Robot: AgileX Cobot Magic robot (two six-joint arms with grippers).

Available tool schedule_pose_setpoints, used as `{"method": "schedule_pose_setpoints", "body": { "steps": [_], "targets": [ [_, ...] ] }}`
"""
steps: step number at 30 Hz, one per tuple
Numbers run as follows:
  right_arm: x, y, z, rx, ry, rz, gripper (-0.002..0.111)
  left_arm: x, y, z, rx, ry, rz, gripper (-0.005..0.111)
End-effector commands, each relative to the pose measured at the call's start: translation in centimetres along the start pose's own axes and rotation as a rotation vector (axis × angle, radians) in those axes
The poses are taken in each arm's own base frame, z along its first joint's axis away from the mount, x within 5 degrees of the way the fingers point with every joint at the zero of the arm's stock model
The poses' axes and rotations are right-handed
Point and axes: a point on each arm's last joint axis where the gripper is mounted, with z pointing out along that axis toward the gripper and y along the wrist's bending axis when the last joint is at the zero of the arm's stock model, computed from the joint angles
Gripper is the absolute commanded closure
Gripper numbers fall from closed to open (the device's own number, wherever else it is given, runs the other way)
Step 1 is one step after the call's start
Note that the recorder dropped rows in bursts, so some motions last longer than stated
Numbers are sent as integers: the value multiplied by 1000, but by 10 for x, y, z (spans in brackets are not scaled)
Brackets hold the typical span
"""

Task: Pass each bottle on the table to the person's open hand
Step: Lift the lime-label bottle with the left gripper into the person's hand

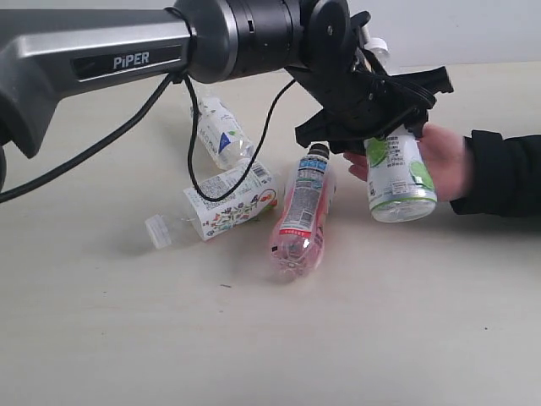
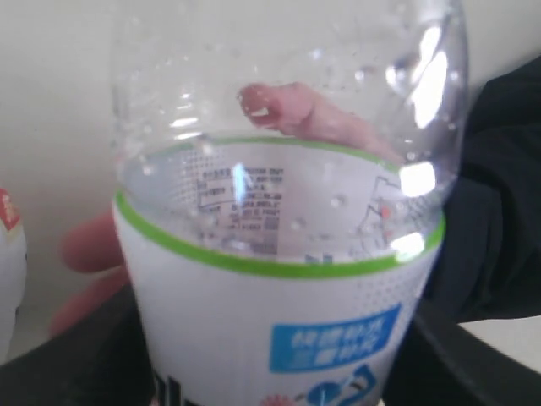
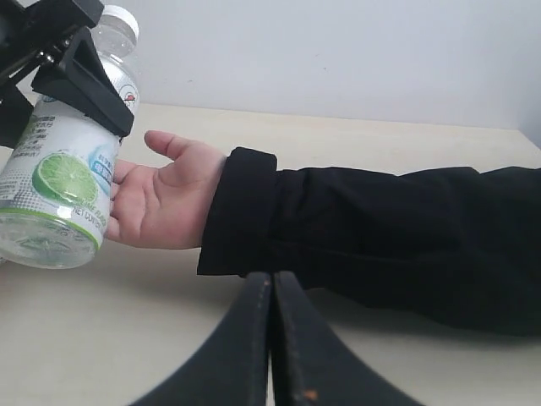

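Your left gripper (image 1: pixel 376 118) pinches the lime-label bottle (image 1: pixel 399 173), cap up, presenting it to the person's open hand (image 1: pixel 444 156) at its 3 o'clock. Three other bottles (image 1: pixel 303 211) lie on the table (image 1: pixel 254 338) at 9 o'clock. The right gripper (image 3: pixel 270 338) idles, jaws pressed together.

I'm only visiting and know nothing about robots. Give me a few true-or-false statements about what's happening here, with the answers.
1. The left end effector grips the lime-label bottle. True.
2. The person's hand is a closed fist. False: it is open, right by that bottle.
3. The pink bottle stands upright on the table. False: it lies on its side.
4. The right end effector is shut and empty. True.
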Motion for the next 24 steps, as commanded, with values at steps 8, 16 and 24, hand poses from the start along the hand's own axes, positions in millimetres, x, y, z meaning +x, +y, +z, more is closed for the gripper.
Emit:
{"method": "schedule_pose_setpoints", "body": {
  "steps": [8, 16, 24],
  "targets": [
    [1, 0, 0, 5, -3, -8, 108, 4, 2, 19, 21, -24, -18, 107],
    [1, 0, 0, 5, -3, -8, 108, 2, -3, 21, 80, -50, -22, 85],
    [1, 0, 0, 5, -3, -8, 108, 1, -3, 21, 84, -52, -24, 54]
  ]
}}
